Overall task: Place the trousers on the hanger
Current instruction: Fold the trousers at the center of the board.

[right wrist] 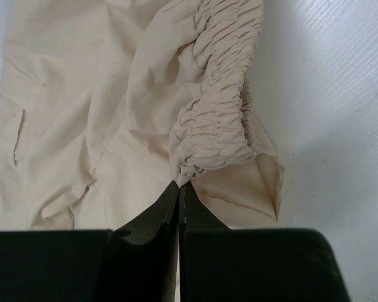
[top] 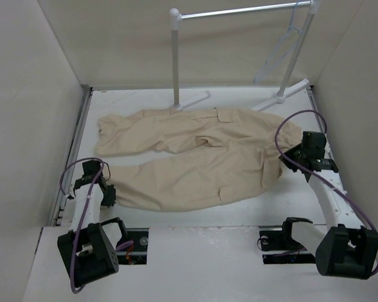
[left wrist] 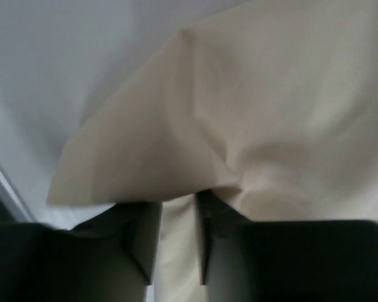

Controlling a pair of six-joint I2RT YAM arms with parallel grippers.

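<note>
Tan trousers (top: 195, 157) spread flat on white counter (top: 258, 204), waistband to right, both legs running left. At end of near leg, close to counter's left edge, left gripper (left wrist: 175, 214) closing on leg cloth: tan fabric lying in narrow gap between fingers, not yet pinched. On waistband side, right gripper (right wrist: 178, 189) clenched on corner of gathered elastic, fingers pressed together. Pale hanger (top: 282, 50) hangs by hook from rack (top: 239, 11) bar, far right, well apart from trousers
</note>
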